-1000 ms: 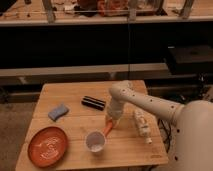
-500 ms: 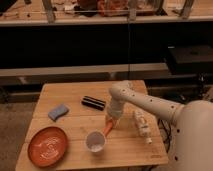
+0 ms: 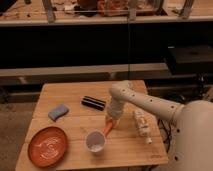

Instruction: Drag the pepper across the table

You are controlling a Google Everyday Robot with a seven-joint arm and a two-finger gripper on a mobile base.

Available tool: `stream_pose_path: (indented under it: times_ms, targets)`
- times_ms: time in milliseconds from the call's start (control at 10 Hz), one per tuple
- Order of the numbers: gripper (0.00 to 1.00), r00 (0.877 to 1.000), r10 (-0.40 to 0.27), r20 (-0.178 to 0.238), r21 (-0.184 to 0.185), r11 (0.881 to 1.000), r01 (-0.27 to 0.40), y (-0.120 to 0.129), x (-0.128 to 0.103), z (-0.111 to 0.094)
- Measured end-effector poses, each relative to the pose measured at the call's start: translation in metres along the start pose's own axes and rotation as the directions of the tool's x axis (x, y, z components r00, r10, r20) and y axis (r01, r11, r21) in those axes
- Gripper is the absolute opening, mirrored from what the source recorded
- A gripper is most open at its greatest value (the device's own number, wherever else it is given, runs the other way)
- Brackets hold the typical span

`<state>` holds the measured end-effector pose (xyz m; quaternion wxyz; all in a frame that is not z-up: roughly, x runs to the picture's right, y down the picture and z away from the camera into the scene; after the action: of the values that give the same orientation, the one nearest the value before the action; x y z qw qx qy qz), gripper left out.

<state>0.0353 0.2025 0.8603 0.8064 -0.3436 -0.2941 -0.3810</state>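
Note:
An orange-red pepper lies on the wooden table, just right of a white cup. My gripper reaches down from the white arm and sits right over the pepper's upper end, touching or nearly touching it. The gripper's body hides the top of the pepper.
A black oblong object lies behind the gripper to the left. A blue sponge sits at the left. An orange plate is at the front left corner. A white bottle lies on its side to the right of the gripper.

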Motion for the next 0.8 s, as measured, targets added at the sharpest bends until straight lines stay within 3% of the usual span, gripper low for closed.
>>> stream_pose_path:
  times_ms: [500,700,800]
  targets:
    - [0.02,1.000,0.000,0.000,0.000,1.000,0.000,0.0000,0.0000,0.0000]
    - [0.10,1.000,0.000,0.000,0.000,1.000,0.000,0.0000,0.0000,0.0000]
    - [0.06,1.000,0.000,0.000,0.000,1.000,0.000,0.0000,0.0000,0.0000]
